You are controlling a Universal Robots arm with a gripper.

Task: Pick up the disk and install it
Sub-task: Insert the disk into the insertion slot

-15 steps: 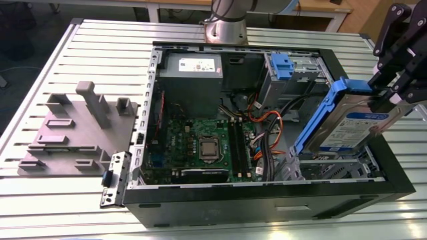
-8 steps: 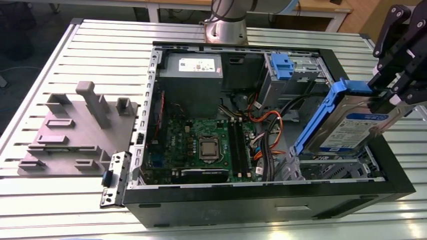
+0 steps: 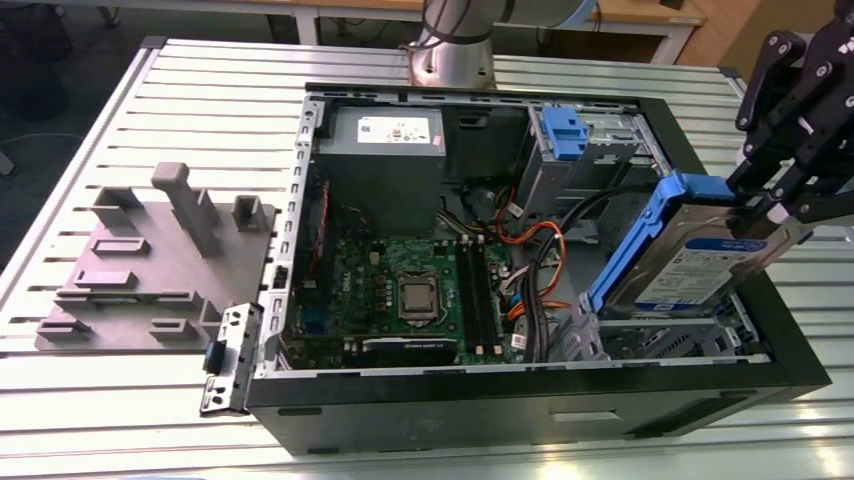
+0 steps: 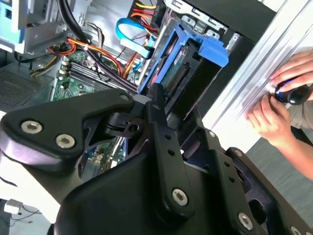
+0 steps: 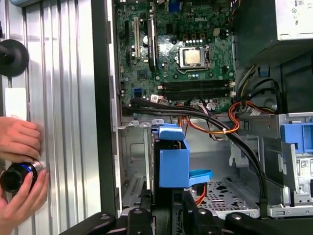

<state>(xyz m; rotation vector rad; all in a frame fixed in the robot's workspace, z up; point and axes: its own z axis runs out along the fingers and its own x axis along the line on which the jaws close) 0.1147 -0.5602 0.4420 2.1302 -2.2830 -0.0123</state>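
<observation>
The disk, a silver-grey drive with a white-and-blue label and blue side rails, hangs tilted over the open computer case, at its near corner on the exterior view's right. My black gripper is shut on its upper end. Below the disk lies an empty metal drive bay. In the second wrist view the disk points away from the gripper toward the case. In the first wrist view the disk's blue rail end stands just above the gripper, over the bay's perforated floor.
Inside the case are a grey power supply, the green motherboard, orange and black cables, and another blue-fronted caddy in its cage. A grey fixture sits on the slatted table. A person's hands hold a dark tool beside the case.
</observation>
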